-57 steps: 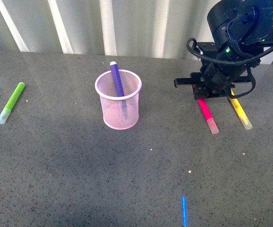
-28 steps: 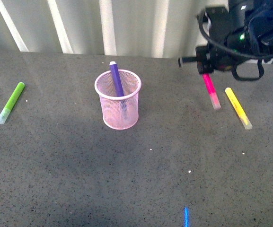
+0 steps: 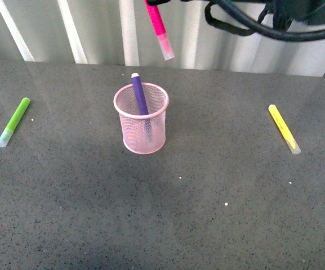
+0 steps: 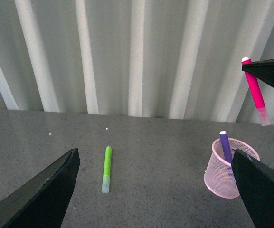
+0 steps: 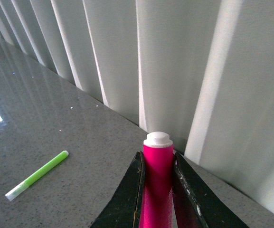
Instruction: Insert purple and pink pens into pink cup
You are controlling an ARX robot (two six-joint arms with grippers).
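The pink cup stands upright mid-table with the purple pen leaning inside it, tip above the rim. The pink pen hangs in the air above and slightly behind the cup, pale cap down, tilted. My right gripper is shut on the pink pen. It shows in the left wrist view as the right gripper high over the cup; in the front view only its arm shows. My left gripper is open, wide apart, with nothing in it, well away from the cup.
A lime-green marker lies at the table's left. A yellow marker lies at the right. A white ribbed wall closes off the back of the grey table.
My right gripper has lifted the pink pen off the table beside the yellow marker and carried it up and to the left, over the cup. The cup and purple pen have not moved.
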